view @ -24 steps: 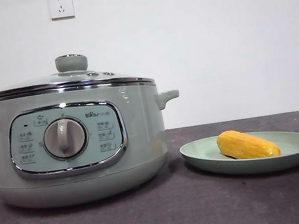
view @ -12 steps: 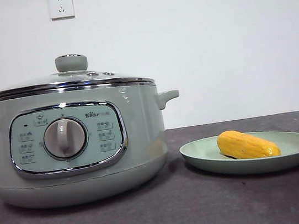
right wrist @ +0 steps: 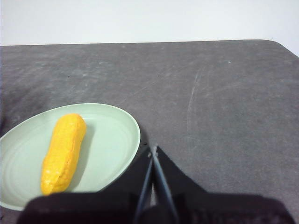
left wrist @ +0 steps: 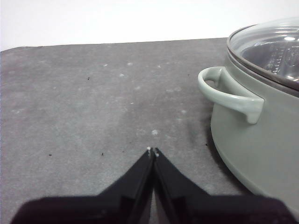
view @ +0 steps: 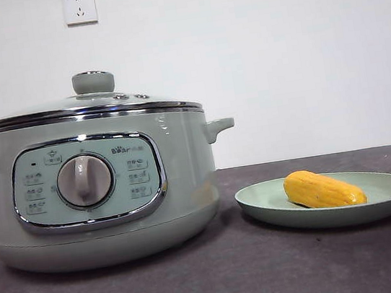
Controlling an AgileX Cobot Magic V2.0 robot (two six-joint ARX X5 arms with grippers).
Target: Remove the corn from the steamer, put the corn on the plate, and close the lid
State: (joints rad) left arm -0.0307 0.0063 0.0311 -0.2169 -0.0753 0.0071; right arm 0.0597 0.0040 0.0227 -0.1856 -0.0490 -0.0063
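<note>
The pale green steamer (view: 100,196) stands on the left of the table with its glass lid (view: 88,107) seated on the rim. The yellow corn (view: 323,189) lies on the pale green plate (view: 262,203) to the steamer's right. In the left wrist view my left gripper (left wrist: 152,151) is shut and empty over bare table, beside the steamer's side handle (left wrist: 229,95). My right gripper (right wrist: 153,150) is shut and empty too, just off the plate's (right wrist: 117,140) edge, with the corn (right wrist: 63,151) lying apart from it. Neither arm shows in the front view.
Dark grey tabletop (view: 222,281) runs in front of the steamer and plate. A white wall with two sockets (view: 80,7) stands behind. The table's far edge and rounded corner (right wrist: 275,44) show in the right wrist view.
</note>
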